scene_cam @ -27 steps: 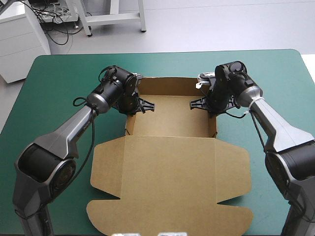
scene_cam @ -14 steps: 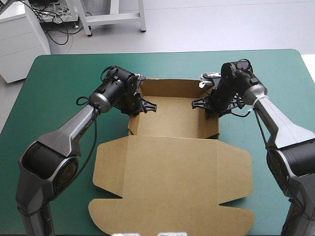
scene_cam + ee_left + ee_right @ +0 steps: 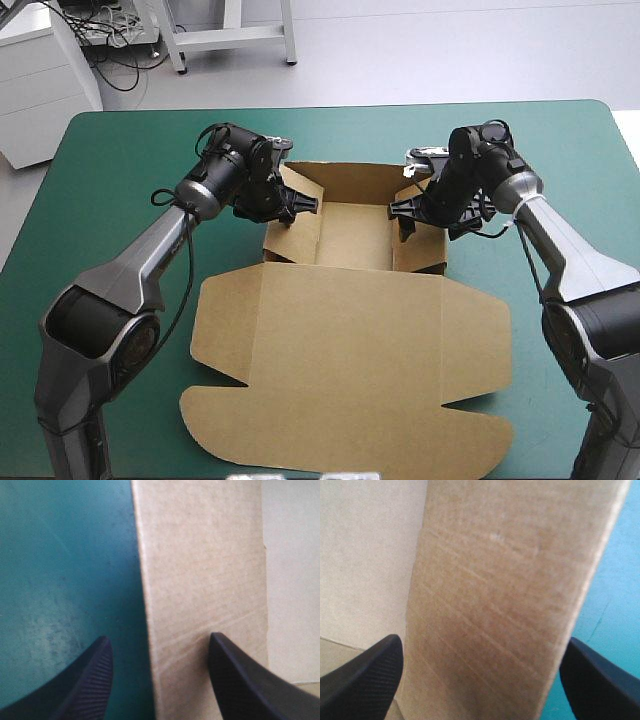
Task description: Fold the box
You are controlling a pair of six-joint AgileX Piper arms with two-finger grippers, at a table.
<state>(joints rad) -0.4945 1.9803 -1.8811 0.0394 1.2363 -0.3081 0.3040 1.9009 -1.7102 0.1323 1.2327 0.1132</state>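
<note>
The brown box [image 3: 350,350] lies mid-table, its wide lid flat toward the near edge and its tray part at the back with the back wall [image 3: 350,182] raised. My left gripper [image 3: 303,205] stands open astride the left side wall [image 3: 290,228], which leans inward. In the left wrist view the wall [image 3: 200,580] runs between the parted black fingers [image 3: 85,690] of that gripper [image 3: 157,680]. My right gripper [image 3: 402,212] is open wide astride the right side wall [image 3: 420,250]. The right wrist view shows brown board [image 3: 495,605] filling the gap of that gripper [image 3: 480,680].
Teal-green cover [image 3: 120,160] shows to the left, right and behind the box. The lid's front flaps [image 3: 340,445] reach close to the table's near edge.
Both grippers were shut on the side walls earlier and have opened. The left wall has tipped inward. The left arm has shifted slightly toward the far edge.
</note>
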